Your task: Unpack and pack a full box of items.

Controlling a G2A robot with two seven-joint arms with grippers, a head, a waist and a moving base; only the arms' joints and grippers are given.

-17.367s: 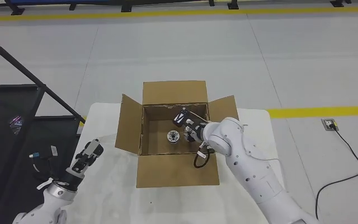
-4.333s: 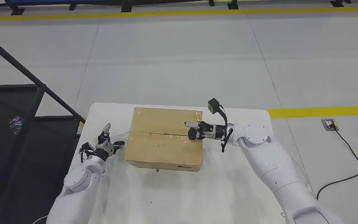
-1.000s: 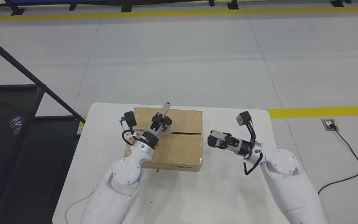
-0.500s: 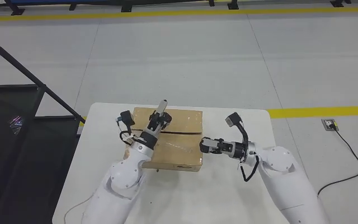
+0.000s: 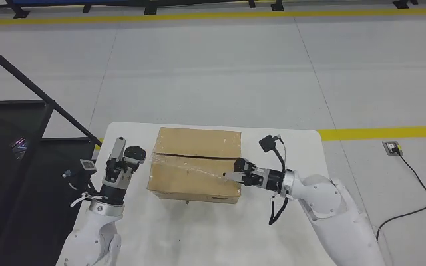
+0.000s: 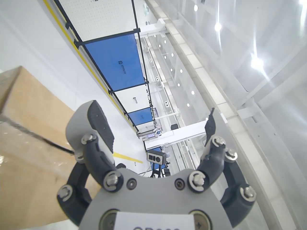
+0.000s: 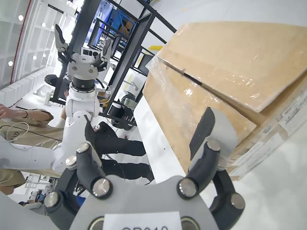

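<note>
The left end effector stands off the left side of the cardboard box. It is aimed upward with its fingers spread and nothing between them, so it braces nothing. The box sits mid-worktop with its flaps down and glossy clear tape across the seam (one flap looks slightly raised at its right end). The right end effector is at the box's right face, jaws apart and empty, with one pad just by the top corner.

The likely trouble is that a push from the right would slide or skew the unbraced box leftward. A finger could also catch the raised flap edge or the tape and peel the seam open.
</note>
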